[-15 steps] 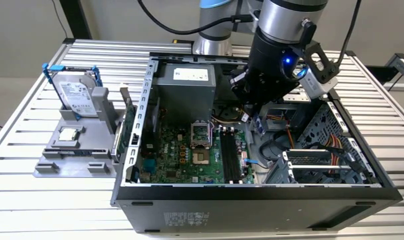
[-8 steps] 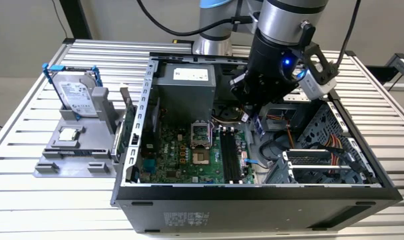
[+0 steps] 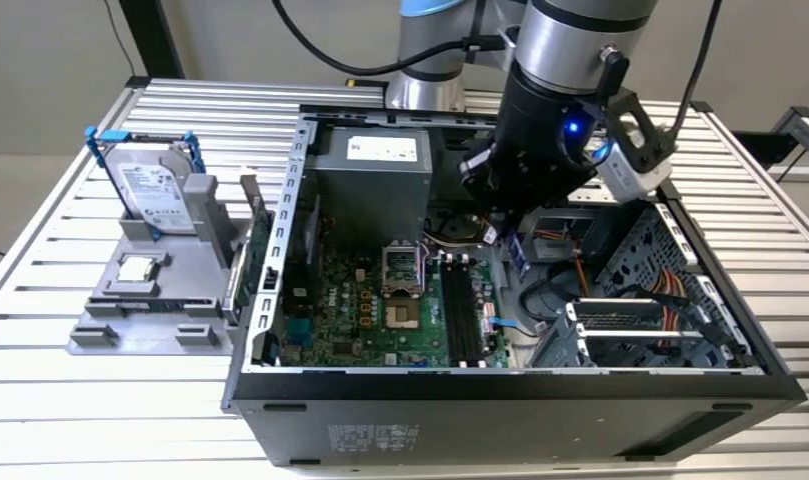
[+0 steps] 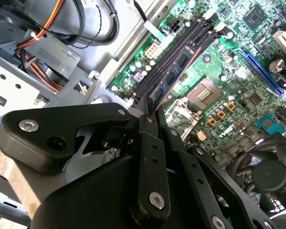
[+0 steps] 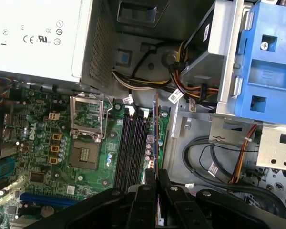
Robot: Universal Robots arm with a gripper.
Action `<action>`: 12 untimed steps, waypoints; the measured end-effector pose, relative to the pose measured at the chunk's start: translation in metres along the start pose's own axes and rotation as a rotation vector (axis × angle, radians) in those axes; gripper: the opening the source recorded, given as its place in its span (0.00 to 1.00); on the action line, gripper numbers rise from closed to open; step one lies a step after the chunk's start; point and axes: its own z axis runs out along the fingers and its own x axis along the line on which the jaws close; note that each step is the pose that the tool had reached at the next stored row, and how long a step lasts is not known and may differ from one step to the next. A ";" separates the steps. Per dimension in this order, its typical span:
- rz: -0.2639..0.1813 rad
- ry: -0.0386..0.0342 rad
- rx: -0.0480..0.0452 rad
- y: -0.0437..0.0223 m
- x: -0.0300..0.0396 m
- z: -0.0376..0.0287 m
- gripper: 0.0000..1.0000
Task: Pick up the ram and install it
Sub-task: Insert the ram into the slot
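Ram (image 4: 174, 71) clamped in the jaws.
I see it held on edge past the jaw tips, over the motherboard (image 5: 38, 138) memory slots (image 5: 131, 148).

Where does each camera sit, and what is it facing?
Exterior view: off the arm, high, looking down into the open computer case; the arm shows.
First wrist view: at the wrist, facing the motherboard past the gripper.
Second wrist view: at the wrist, another angle, same gripper.
Both wrist views share the ram in the gripper.
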 end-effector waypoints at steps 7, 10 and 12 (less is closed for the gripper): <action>0.001 0.0000 0.0001 0.0000 0.0001 0.0024 0.00; 0.002 0.0000 0.0001 -0.0001 0.0001 0.0036 0.00; 0.004 -0.0001 0.0002 -0.0001 0.0001 0.0044 0.00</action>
